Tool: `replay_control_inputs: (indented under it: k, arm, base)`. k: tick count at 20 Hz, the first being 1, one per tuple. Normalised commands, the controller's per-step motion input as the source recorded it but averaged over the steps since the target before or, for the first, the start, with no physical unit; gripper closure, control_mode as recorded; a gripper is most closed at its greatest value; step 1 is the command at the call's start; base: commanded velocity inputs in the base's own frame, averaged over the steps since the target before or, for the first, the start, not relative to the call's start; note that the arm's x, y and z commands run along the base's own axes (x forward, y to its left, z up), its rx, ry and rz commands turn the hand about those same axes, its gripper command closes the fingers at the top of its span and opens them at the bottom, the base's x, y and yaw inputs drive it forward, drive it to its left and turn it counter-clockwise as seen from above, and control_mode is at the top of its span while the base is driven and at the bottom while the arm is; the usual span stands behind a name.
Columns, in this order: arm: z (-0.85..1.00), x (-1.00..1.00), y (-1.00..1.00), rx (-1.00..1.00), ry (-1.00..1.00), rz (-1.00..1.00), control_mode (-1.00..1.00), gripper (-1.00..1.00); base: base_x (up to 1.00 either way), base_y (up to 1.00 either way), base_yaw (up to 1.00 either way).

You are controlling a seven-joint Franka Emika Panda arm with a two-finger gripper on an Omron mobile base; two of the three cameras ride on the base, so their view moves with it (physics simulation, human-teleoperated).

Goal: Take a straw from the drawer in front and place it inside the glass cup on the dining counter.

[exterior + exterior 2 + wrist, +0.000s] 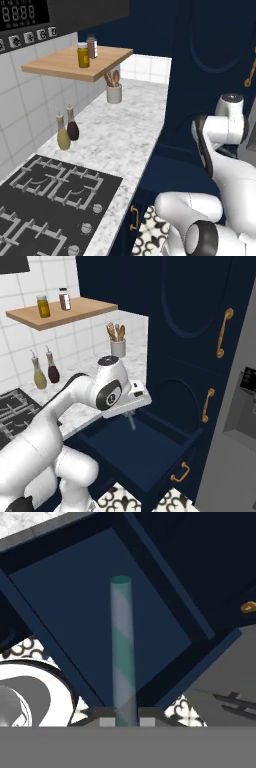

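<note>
A teal-and-grey striped straw [123, 647] extends from between my fingertips in the hand view, and my gripper [124, 716] is shut on its upper end. In the right base view the gripper [130, 412] hangs over the open navy drawer [150, 458], with the straw [132, 422] pointing down toward the drawer's inside. Beneath the straw, the drawer [65, 612] has a bare floor. The glass cup and the dining counter are out of view.
Left of the drawer runs a marble worktop [120, 135] with a black gas hob [50, 200], two oil bottles [67, 130] and a utensil pot [114, 92]. A wooden shelf [75, 62] carries jars. Tall navy cabinets with brass handles [222, 331] stand to the right.
</note>
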Motion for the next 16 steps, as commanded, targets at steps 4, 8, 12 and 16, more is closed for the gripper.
replay_control_inputs:
  k: [4, 8, 12, 16]
  arm:
    - [0.75, -0.51, 0.12, 0.0, -0.07, 0.02, -1.0, 1.0]
    - [0.69, -0.35, 0.16, -0.03, -0.07, 0.02, -1.0, 1.0]
    - [0.48, -0.21, 0.19, -0.11, -0.19, 0.03, -1.0, 1.0]
    - [0.05, -0.14, 0.2, -0.09, -0.13, 0.05, 1.0, 1.0]
  base:
    - [0.0, 0.0, 0.0]
    - [0.0, 0.0, 0.0]
    - [0.0, 0.0, 0.0]
    - [-0.12, 0.04, 0.01]
